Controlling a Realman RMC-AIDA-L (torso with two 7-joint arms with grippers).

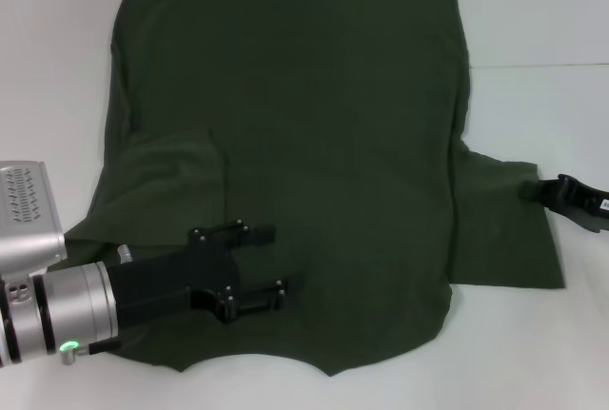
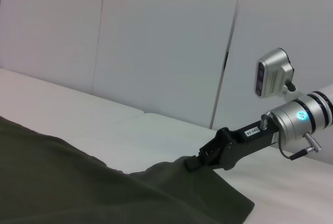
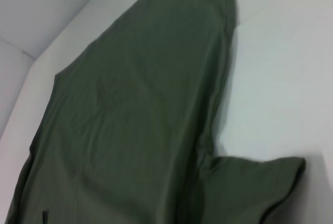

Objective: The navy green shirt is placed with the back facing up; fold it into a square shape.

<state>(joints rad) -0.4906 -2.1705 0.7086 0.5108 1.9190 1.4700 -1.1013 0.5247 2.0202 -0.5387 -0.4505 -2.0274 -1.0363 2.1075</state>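
Note:
The navy green shirt [image 1: 304, 125] lies spread flat on the white table, plain side up, collar end towards me. Its left sleeve [image 1: 162, 177] looks folded in over the body. Its right sleeve [image 1: 504, 229] lies spread out to the side. My left gripper [image 1: 271, 265] is open and empty, just over the shirt near the collar end. My right gripper [image 1: 529, 189] is at the far corner of the right sleeve and looks shut on its edge. The left wrist view shows the right gripper [image 2: 193, 161] with the cloth [image 2: 78, 182] rising up to its tip. The shirt fills about half of the right wrist view [image 3: 135, 109].
The white table [image 1: 533, 10] shows bare beyond the shirt on the right and along the front edge [image 1: 476, 372]. A seam [image 1: 542, 66] crosses the table surface at the right. White wall panels [image 2: 156, 42] stand behind the table.

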